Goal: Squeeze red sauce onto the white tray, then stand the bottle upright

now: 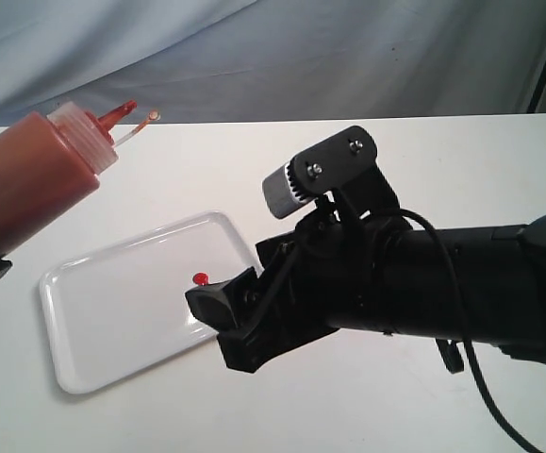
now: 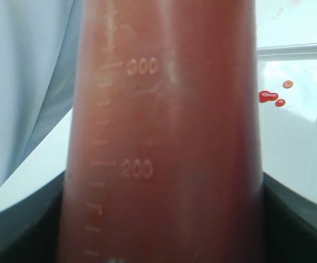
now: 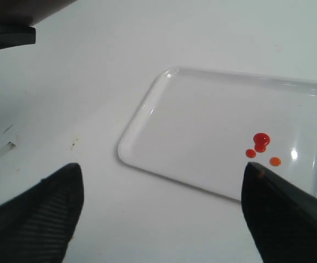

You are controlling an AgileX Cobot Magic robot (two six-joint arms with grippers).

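Observation:
The bottle [image 1: 27, 179], orange-tinted and full of dark red sauce, hangs tilted above the table at the far left. Its red nozzle [image 1: 117, 114] points up and to the right, and the small cap [image 1: 153, 116] dangles on its tether. My left gripper [image 2: 163, 219] is shut on the bottle [image 2: 163, 137], its dark fingers on both sides. The white tray [image 1: 112, 311] lies flat below. A few small drops of red sauce [image 1: 200, 278] sit near the tray's right side, the same red sauce [image 3: 261, 141] in the right wrist view. My right gripper [image 1: 227, 326] hovers open and empty over the tray's near-right edge.
The right arm's black body [image 1: 423, 283] and its wrist camera [image 1: 320, 175] fill the right half of the table. A grey cloth backdrop [image 1: 273, 47] hangs behind the table's far edge. White tabletop [image 3: 92, 82] surrounds the tray.

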